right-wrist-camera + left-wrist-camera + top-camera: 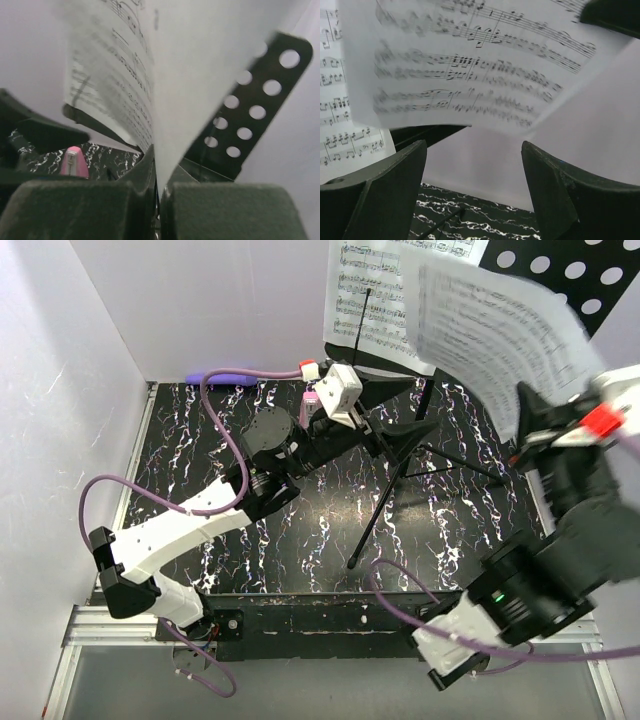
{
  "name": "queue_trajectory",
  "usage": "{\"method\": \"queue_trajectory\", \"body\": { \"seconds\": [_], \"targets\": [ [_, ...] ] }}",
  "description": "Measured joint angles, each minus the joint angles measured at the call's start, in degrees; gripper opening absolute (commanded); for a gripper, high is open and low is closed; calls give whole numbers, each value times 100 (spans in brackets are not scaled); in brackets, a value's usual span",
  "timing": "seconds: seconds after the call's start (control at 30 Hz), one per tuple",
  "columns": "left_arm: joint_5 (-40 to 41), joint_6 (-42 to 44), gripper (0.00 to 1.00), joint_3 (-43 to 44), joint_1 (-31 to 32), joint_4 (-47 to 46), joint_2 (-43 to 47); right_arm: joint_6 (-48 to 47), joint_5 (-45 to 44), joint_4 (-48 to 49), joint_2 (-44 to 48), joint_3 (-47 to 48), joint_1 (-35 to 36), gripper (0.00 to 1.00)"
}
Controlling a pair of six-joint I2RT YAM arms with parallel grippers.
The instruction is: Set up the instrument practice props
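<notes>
The black music stand (388, 502) stands on its tripod at mid-table, its perforated desk (575, 275) at the top right. One sheet-music page (362, 310) rests against the desk. My right gripper (527, 425) is shut on the lower edge of the second page (490, 330) and holds it up in front of the desk; in the right wrist view the page (190, 75) rises from the pinched right gripper (161, 185). My left gripper (422, 403) is open and empty beside the stand's pole. The pink metronome (311, 400) shows partly behind the left wrist.
A purple cylindrical object (230, 377) lies along the back wall at the left. White walls close in the table on the left and at the back. The stand's legs spread over the middle of the black marbled tabletop (300, 540).
</notes>
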State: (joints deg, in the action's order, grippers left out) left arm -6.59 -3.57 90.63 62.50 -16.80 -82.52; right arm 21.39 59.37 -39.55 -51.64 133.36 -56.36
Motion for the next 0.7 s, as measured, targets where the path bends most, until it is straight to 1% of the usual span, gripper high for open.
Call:
{"method": "queue_trajectory", "body": {
  "seconds": [0.13,0.33,0.4,0.47,0.53,0.6,0.67,0.7],
  "targets": [
    [-4,0,78,-136,0,50,-4,-396,-144,-389,-573,-74,31,1],
    [-70,9,79,-142,0,90,-15,-992,-817,-1034,-1296,-66,7,1],
    [-111,20,80,-127,0,92,-50,-1095,-953,-1128,-1482,52,-79,1],
    [-149,22,80,-87,0,98,-116,-1097,-951,-1128,-1569,74,-334,1],
    [-186,20,82,-13,-2,98,-223,-894,-774,-929,-1585,-33,-850,1],
    [-238,9,83,125,-2,111,-374,-328,-393,-417,-1561,-267,-1563,1],
    [-313,-35,84,356,0,125,-605,745,146,647,-1554,-664,-2341,1],
    [-352,-81,84,511,0,122,-741,1451,413,1462,-1585,-914,-2684,1]
  ]
}}
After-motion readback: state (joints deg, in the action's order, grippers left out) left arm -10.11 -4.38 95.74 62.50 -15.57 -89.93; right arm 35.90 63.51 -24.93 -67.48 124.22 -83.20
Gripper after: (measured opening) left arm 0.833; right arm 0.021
